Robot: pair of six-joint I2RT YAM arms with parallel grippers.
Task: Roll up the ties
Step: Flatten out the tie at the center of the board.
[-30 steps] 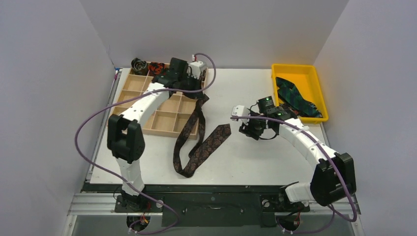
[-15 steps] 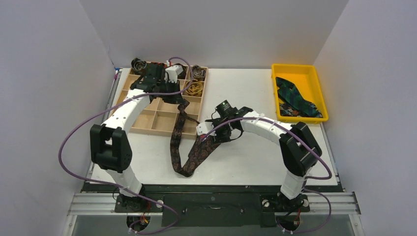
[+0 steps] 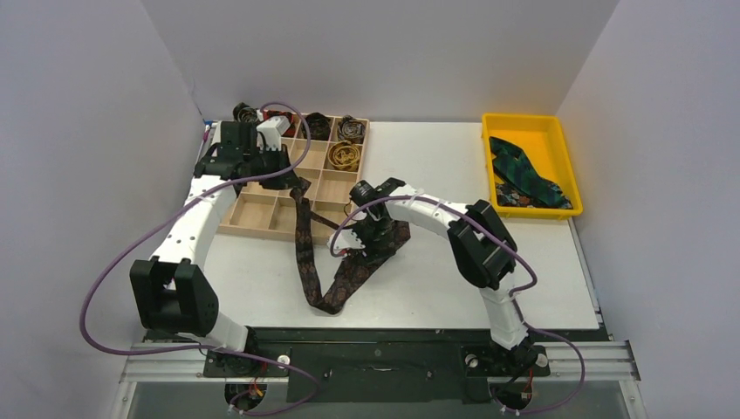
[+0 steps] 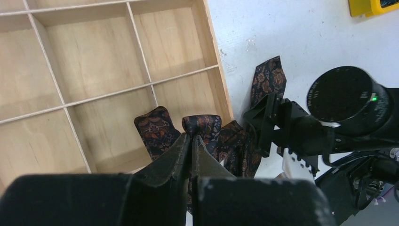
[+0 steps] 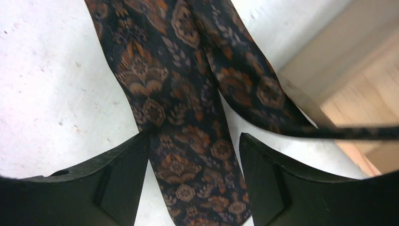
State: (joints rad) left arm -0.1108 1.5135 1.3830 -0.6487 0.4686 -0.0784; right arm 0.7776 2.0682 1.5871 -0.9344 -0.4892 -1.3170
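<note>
A long dark brown patterned tie (image 3: 307, 262) lies in a V on the white table. Its narrow end rises to my left gripper (image 3: 295, 184) over the middle of the wooden tray. In the left wrist view the left gripper (image 4: 191, 139) is shut on a fold of the tie (image 4: 203, 126) above a tray cell. My right gripper (image 3: 359, 243) hovers low over the wide end. In the right wrist view the right gripper (image 5: 194, 143) is open, and the wide end of the tie (image 5: 188, 136) lies flat between its fingers. A green-blue tie (image 3: 522, 175) lies in the yellow bin (image 3: 555, 129).
The wooden compartment tray (image 3: 262, 230) sits at the back left. It holds rolled ties in its far cells, among them a gold one (image 3: 345, 157) and a dark one (image 3: 352, 128). Another coil (image 3: 246, 114) lies at its far left corner. White walls enclose the table.
My left arm has swung left along the tray, dragging the tie's narrow end with it. My right arm has crossed from mid-table to the tie's wide end.
</note>
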